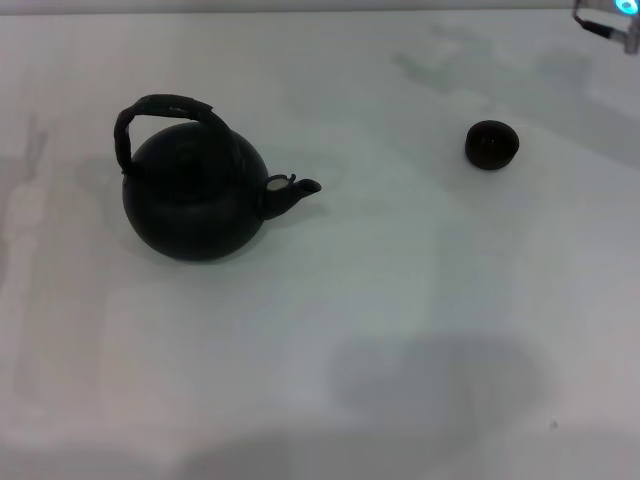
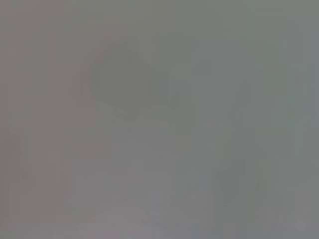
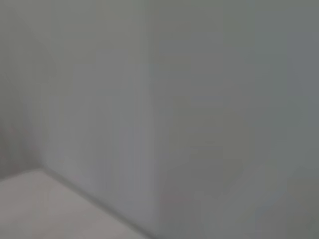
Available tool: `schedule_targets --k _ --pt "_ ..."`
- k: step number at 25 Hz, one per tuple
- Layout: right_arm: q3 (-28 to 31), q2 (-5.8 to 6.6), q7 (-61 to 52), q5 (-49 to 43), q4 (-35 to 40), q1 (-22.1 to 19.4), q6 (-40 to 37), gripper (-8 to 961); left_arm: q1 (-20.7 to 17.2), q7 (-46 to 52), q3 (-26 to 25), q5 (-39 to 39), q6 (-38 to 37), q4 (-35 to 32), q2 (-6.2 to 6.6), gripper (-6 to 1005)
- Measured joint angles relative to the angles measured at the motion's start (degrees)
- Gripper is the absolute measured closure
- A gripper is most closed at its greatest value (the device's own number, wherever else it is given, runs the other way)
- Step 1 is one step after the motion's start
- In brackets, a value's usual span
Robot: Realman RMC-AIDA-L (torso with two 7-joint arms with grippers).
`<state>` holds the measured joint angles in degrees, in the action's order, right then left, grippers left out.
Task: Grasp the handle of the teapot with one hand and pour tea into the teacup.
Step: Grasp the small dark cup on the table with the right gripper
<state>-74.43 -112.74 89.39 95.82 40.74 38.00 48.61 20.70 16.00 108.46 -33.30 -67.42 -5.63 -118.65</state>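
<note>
In the head view the round matte black teapot [image 1: 196,200] stands upright on the white table [image 1: 400,300], left of centre. Its dark arched handle [image 1: 160,108] rises over its top. Its short spout [image 1: 295,190], with a pale spot, points right toward the teacup. The small dark handleless teacup [image 1: 491,144] stands on the table at the right, well apart from the teapot. Neither gripper shows in the head view. Both wrist views show only plain grey surfaces, with no fingers and none of the task's objects.
A grey object with a cyan light [image 1: 610,18] sits at the far right corner of the head view. Soft shadows lie on the table near its front edge [image 1: 430,375].
</note>
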Motion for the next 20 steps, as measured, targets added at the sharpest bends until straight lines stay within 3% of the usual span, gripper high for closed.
schedule_targets --k 5,10,14,20 --pt "-0.1 0.0 -17.3 -19.2 2.2 5.7 0.4 171 -0.1 0.0 0.0 0.0 0.0 0.0 -0.06 153" --pt "0.0 -1.53 -31.1 -39.6 2.9 10.8 1.6 174 0.2 0.0 -0.1 -0.1 0.0 0.0 -0.09 153" --pt "-0.2 -2.43 -36.1 -47.4 2.8 12.7 3.3 178 0.4 0.0 -0.2 -0.2 0.1 0.0 -0.09 153" --pt "-0.5 -2.55 -39.9 -52.1 2.0 13.2 5.6 182 0.4 0.0 -0.3 -0.4 0.2 0.0 -0.09 153"
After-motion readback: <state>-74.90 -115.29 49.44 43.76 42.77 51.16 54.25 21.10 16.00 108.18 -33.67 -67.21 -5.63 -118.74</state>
